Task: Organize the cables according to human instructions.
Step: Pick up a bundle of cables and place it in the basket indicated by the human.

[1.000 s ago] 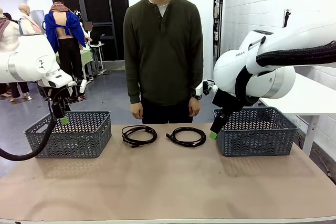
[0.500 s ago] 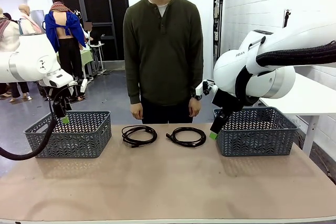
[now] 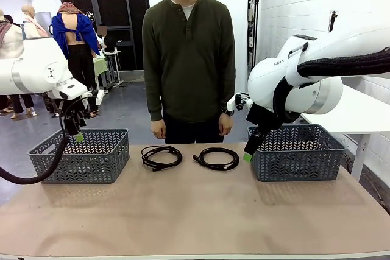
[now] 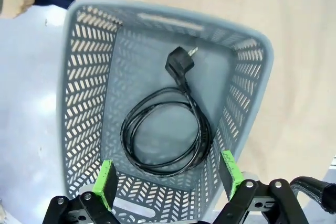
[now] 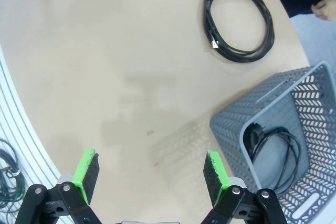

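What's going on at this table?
Cable sorting looks half done. One cable lies in the left basket, a second cable in the right basket, while the left coil and the right coil lie on the table between them. The left gripper hovers open over its basket; the right gripper hangs open beside its own. The person stands at the far side, hands down.

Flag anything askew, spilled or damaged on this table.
Nothing stands out. The left power cord and right power cord lie coiled, apart, on the table. The upright left basket holds a third cord, the upright right basket a fourth cord.
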You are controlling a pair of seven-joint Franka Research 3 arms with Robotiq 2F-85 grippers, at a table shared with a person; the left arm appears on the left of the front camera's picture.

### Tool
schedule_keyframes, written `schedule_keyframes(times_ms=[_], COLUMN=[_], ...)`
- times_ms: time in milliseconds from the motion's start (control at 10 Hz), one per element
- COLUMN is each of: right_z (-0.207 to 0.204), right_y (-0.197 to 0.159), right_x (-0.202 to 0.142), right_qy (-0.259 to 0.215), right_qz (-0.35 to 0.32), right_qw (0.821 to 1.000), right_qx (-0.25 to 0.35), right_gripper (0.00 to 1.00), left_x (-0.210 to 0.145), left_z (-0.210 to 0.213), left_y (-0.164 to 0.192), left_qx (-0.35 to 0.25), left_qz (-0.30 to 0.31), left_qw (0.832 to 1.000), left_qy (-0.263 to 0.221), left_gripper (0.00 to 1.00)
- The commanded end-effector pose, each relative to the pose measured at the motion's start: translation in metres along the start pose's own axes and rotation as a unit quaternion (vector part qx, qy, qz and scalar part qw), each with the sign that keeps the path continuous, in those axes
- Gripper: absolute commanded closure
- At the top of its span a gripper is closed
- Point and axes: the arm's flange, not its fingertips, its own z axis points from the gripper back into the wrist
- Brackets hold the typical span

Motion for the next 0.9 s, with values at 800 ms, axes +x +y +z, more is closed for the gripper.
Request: schedule_keyframes(times_ms=[800], right_z=[-0.001], right_y=[0.000], right_x=[-0.001], right_qy=[0.000], right_qz=[-0.001], right_qw=[1.000], right_qx=[-0.001], right_gripper=[0.00], left_x=[0.052], left_z=[0.040], left_y=[-0.120], left_qx=[-0.011], left_qz=[-0.006], left_qw=[0.990], left_qy=[-0.139], left_gripper=[0.00])
